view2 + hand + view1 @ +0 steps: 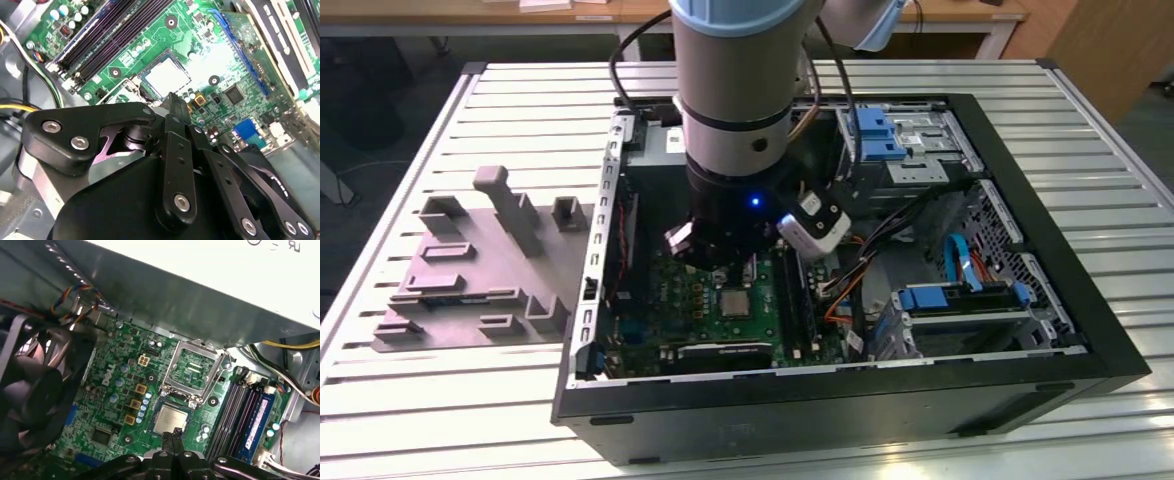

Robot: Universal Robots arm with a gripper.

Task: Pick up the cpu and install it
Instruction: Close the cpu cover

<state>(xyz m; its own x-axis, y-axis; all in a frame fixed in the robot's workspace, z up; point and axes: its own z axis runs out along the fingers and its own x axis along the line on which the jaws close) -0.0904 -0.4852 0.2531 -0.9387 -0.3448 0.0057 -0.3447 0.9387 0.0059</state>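
Note:
The cpu (735, 303) is a small pale silvery square lying flat in its socket on the green motherboard (667, 325) inside the open black computer case (1067, 330). Both wrist views show the cpu (170, 420) (165, 77). The socket's metal load frame (195, 369) stands flipped open beside the chip. My gripper (173, 436) hangs just above the near edge of the cpu, its two black fingers (176, 107) pressed together with nothing between them. From the exterior view, the gripper (727, 268) is low in the case, right over the board.
A grey-purple plastic tray (467, 270) with raised blocks lies on the slatted table at the exterior view's left. Memory slots (240, 412), a black fan (30, 390), loose cables (854, 275) and blue drive brackets (947, 298) crowd around the socket inside the case.

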